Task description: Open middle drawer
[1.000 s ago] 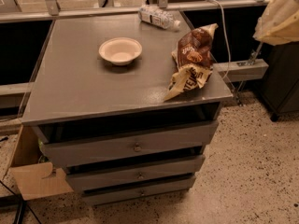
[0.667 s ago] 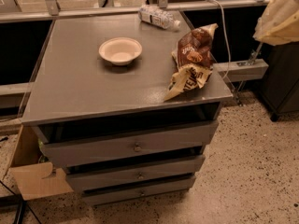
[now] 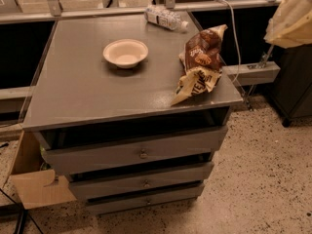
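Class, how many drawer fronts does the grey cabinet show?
3, stacked: the top drawer, the middle drawer beneath it, the bottom drawer lowest. None seems hidden. The end effector is out of view.

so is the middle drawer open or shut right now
Looks shut: the middle drawer shows only its flat front and knob, no interior, though a dark gap runs above it. The gripper is not in view.

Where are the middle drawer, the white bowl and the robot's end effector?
middle drawer (image 3: 146, 183): camera view, on the knob of its grey front.
white bowl (image 3: 126, 52): camera view, inside its hollow.
end effector (image 3: 291, 14): camera view, top right corner, on its pale body.
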Available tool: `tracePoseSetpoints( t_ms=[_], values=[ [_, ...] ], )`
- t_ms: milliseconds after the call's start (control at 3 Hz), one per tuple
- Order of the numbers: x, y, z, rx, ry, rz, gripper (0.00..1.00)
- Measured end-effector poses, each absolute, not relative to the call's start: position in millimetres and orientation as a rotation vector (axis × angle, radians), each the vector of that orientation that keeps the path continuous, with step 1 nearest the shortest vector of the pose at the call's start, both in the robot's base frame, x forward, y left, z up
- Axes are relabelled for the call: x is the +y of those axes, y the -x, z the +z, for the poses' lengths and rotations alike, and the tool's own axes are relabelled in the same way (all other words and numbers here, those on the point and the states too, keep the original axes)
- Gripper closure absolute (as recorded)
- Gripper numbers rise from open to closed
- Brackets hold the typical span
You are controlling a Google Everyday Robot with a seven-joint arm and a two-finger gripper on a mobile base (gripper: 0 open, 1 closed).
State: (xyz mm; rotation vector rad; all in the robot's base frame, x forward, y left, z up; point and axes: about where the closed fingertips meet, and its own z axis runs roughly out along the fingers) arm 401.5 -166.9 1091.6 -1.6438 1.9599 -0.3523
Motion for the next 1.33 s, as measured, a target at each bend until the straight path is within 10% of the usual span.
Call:
tracePoseSetpoints(
  t_ms=[1333],
  values=[
    [-166.9, -401.5, 1091.6, 1.960, 1.644, -0.352, 0.36]
  ],
)
